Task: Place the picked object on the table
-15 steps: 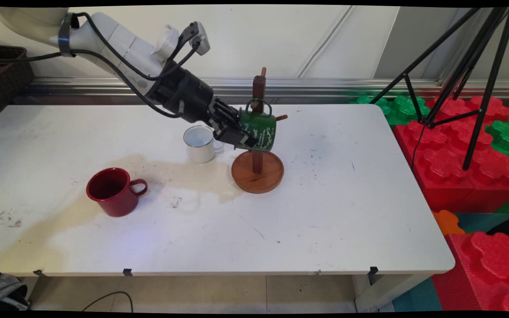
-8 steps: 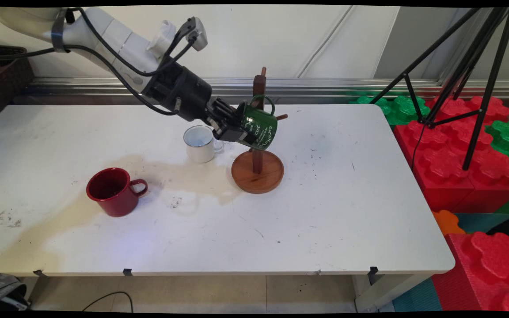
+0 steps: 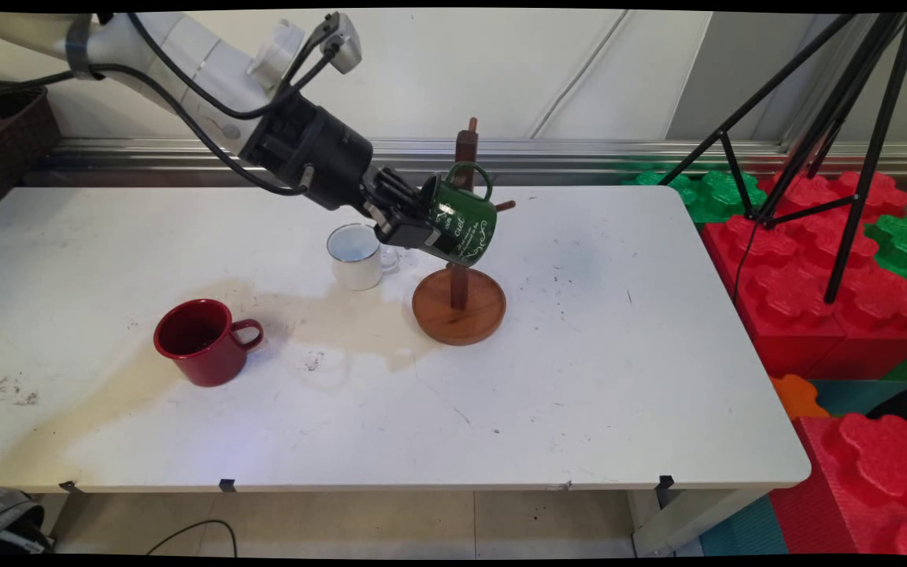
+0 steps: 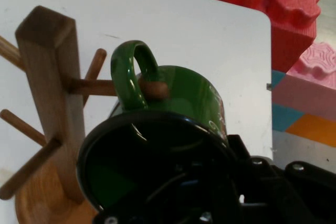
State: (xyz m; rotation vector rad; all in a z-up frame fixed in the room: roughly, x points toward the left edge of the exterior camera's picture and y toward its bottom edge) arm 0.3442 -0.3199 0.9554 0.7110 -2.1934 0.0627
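My gripper [image 3: 420,226] is shut on the rim of a green mug [image 3: 465,227], one finger inside and one outside. I hold the mug tilted on its side against the wooden mug tree [image 3: 459,305], above its round base. In the hand view the green mug [image 4: 189,100] has its handle [image 4: 128,72] looped over a peg [image 4: 153,88] that sticks out from the tree's post [image 4: 52,98]. A white mug [image 3: 355,257] stands upright just left of the tree, under my hand.
A red mug [image 3: 198,341] stands at the table's front left, handle to the right. A brownish stain spreads between it and the tree. Black tripod legs [image 3: 847,142] and red and green foam blocks [image 3: 816,268] are beyond the table's right edge.
My hand has risen slightly and turned the green mug a little, so its mouth points more upward. Its handle stays at the tree's peg. The other mugs have not moved.
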